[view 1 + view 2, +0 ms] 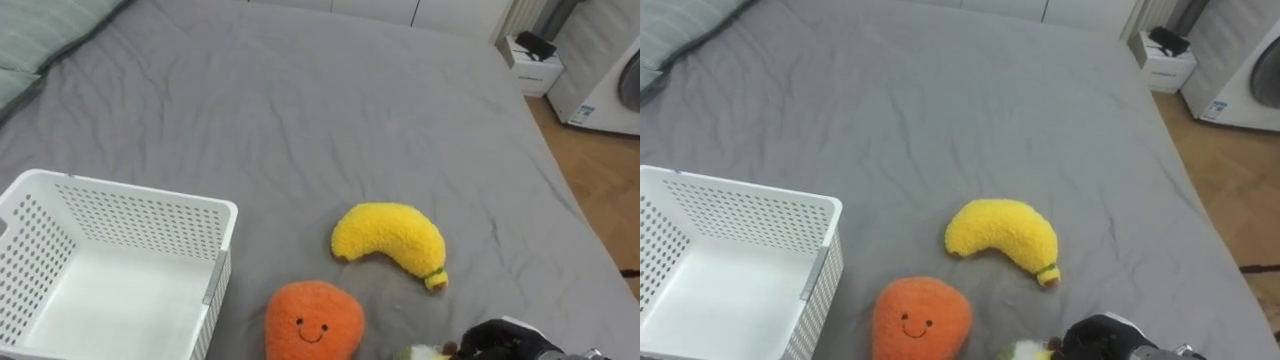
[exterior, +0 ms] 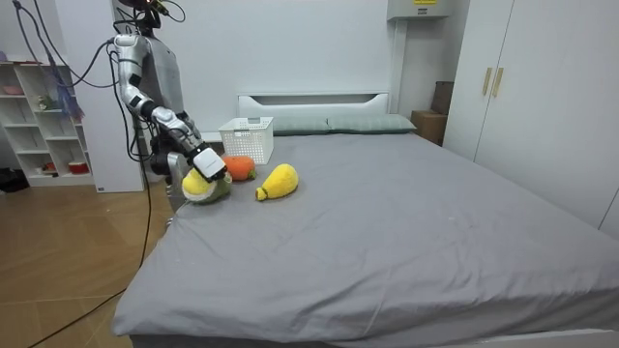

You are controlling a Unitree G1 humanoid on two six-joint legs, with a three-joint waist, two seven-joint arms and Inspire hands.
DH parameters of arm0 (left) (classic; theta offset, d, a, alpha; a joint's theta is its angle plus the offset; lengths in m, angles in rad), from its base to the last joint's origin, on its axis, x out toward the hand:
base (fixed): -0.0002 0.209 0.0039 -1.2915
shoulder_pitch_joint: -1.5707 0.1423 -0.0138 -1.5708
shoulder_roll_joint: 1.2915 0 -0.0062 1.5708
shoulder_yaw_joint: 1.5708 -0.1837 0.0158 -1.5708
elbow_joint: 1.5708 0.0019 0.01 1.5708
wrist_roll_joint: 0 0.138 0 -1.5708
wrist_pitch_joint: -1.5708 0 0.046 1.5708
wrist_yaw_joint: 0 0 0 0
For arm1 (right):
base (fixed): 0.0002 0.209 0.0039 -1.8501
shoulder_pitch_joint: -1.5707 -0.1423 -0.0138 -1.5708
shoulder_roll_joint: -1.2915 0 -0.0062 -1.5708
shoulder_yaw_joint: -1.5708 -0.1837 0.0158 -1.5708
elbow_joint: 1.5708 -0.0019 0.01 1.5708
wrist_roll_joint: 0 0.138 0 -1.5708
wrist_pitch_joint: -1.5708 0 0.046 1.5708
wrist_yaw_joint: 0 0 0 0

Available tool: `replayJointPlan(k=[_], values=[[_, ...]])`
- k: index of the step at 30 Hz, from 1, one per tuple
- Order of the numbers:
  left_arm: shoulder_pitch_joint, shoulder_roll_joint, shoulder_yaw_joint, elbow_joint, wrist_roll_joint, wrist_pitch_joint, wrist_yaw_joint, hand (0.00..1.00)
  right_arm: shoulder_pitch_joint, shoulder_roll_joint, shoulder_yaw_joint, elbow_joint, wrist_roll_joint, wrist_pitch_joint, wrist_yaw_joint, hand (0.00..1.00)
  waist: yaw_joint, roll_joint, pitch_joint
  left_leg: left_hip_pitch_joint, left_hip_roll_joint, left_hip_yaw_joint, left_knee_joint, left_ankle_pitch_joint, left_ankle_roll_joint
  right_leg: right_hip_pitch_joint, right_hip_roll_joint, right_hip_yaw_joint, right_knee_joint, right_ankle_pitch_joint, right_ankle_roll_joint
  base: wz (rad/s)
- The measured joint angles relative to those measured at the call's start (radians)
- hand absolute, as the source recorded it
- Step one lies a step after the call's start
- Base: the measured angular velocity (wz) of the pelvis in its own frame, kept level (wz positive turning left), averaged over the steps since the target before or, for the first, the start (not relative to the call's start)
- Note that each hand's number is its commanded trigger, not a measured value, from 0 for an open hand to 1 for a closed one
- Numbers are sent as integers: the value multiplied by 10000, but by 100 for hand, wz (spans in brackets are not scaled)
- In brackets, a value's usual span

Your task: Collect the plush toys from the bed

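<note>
A white perforated basket [image 1: 215,212] stands on the grey bed [image 1: 300,110] at the lower left, with nothing inside that I can see. A yellow plush banana [image 1: 390,240] lies right of it. In front of the banana sits an orange plush with a smiling face [image 1: 313,322]. At the bottom edge my right hand [image 1: 505,340] is curled on a yellow-green plush toy [image 1: 425,352], mostly cut off. In the room view I stand at the bed's side, right hand [image 2: 209,162] on top of that toy [image 2: 201,188] near the mattress edge, beside the orange plush [image 2: 239,168] and banana [image 2: 278,181].
Green pillows [image 1: 40,40] lie at the bed's head, upper left. Beyond the far side stand a white box [image 1: 535,65] and a washing machine [image 1: 605,90] on wooden floor. A shelf unit [image 2: 39,116] stands behind me; wardrobes [image 2: 522,97] fill the room view's right.
</note>
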Motion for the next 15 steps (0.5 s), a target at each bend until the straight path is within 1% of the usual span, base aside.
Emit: replayJointPlan(k=[1,4,7,8,9,13,15], values=[[45,0,-69,-35,-24,-1,99,0,15,0,0,-228,8,1,-53,100,-43,-16,-11,0,1,-1,4,0,0,1,-1,1,3,0,0,0],[124,-32,-186,-74,-99,-8,168,0,49,0,-18,-747,50,3,-258,100,-138,-19,-9,4,-1,-5,14,2,2,12,-4,-5,16,0,0,1],[118,-68,-183,-64,-86,-19,168,0,38,-6,-42,-2108,44,-8,-483,100,-241,-14,-2,16,-4,-29,15,13,0,57,0,-29,-7,0,0,1],[108,-68,-180,-52,-86,-19,168,0,16,-6,-71,-2281,62,-21,-538,100,-238,-12,4,34,-3,-23,12,13,0,67,2,-26,-7,0,0,0],[91,-69,-174,-43,-87,-23,168,0,-50,-15,-122,-2493,115,-38,-709,100,-229,12,64,106,-6,-14,-7,12,0,124,4,-16,-14,0,0,0],[95,-69,-170,-42,-87,-68,168,0,-375,-11,-163,-3327,15,-23,-979,100,-213,-44,90,140,-18,-16,-27,15,4,150,-5,-5,-10,0,0,0],[63,-73,-165,-37,-87,-72,168,0,-755,-10,-173,-3667,-10,-26,-1139,100,-181,-70,94,125,-16,-1,-22,15,4,118,-5,6,9,0,1,0]])
